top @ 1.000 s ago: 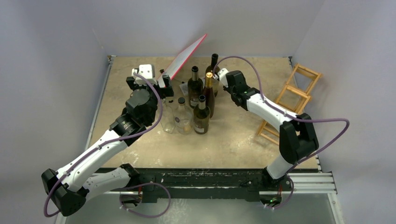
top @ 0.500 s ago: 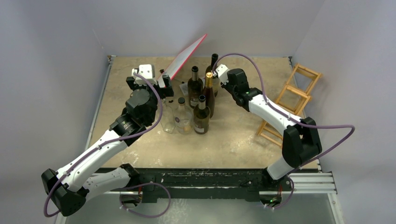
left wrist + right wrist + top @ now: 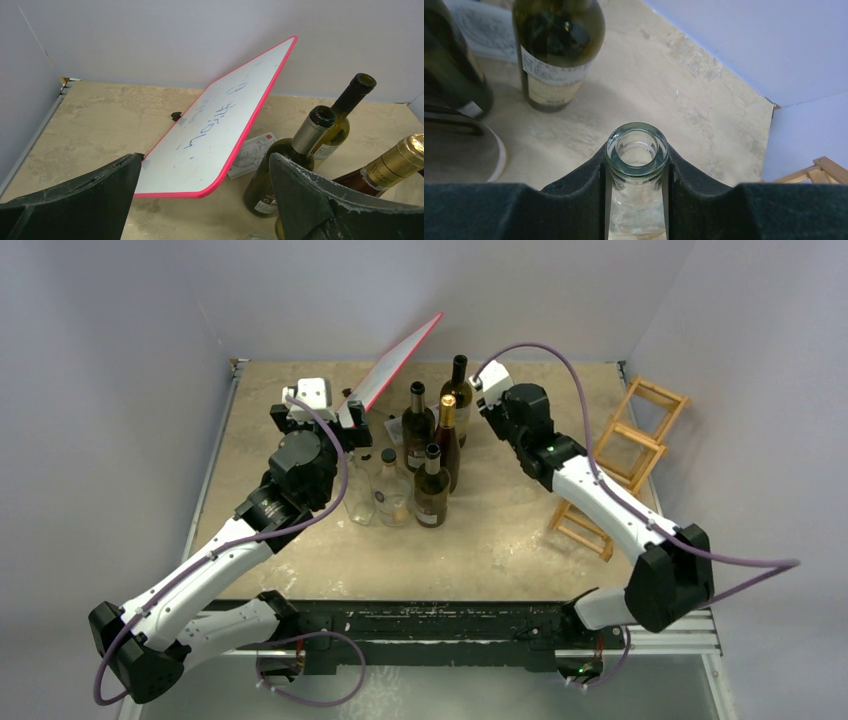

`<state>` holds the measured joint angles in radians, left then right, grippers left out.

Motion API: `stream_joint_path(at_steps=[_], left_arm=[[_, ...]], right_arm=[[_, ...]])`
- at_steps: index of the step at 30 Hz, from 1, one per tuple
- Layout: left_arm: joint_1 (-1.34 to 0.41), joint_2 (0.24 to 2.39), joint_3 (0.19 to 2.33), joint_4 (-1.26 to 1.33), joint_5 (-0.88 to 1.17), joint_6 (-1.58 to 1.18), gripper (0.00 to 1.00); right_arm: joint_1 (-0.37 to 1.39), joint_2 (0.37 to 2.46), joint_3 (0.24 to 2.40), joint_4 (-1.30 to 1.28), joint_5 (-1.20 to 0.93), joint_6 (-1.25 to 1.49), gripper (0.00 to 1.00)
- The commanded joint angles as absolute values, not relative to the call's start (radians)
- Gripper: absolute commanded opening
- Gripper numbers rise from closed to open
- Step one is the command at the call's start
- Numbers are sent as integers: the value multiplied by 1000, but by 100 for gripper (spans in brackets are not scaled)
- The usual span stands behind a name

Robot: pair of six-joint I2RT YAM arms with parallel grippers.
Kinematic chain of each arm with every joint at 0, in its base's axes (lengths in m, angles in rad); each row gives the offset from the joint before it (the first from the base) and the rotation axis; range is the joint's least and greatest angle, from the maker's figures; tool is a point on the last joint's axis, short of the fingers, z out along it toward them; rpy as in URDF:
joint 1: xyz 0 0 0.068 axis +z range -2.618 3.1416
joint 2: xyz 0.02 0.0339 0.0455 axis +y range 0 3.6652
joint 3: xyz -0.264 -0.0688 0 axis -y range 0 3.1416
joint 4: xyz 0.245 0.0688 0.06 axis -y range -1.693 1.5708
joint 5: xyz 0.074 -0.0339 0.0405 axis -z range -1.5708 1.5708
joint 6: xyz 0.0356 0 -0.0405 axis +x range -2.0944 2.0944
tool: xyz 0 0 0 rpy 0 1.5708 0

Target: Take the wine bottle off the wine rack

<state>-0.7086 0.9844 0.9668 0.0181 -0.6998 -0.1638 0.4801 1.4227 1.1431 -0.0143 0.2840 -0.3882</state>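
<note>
My right gripper (image 3: 637,172) is shut on the neck of a clear glass wine bottle (image 3: 637,150), whose open mouth faces the wrist camera. In the top view this gripper (image 3: 488,388) is at the back of the table, just right of the bottle cluster, and the clear bottle is hidden under it. The wine rack (image 3: 620,465), a light wooden lattice, leans at the table's right edge with no bottle showing in its cells. One corner of it shows in the right wrist view (image 3: 824,170). My left gripper (image 3: 205,165) is open and empty, facing the red-edged whiteboard (image 3: 225,125).
Several bottles stand mid-table: dark ones (image 3: 418,425) (image 3: 458,385) (image 3: 432,490), a gold-capped one (image 3: 447,440) and a clear one (image 3: 392,490). The whiteboard (image 3: 395,365) tilts up at the back. A paper card (image 3: 252,152) lies on the table. Walls close the back and right.
My right gripper has moved up and towards the back, away from the gold-capped bottle, and its elbow has swung out to the right. The left arm has not moved.
</note>
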Motion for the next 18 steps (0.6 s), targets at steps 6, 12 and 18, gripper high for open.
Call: stream_joint_path(at_steps=[6,12,18], left_arm=[[-712,981,997,40,-696,-159,100],[-712,979,996,40,-696,-160,100],[-712,980,995,40,-699,-159,100]], right_arm=[[485,1292,1074,221,129,-227,0],[486,1257,995,413,16,-152,0],[485,1255,881,632,-8,-73,0]])
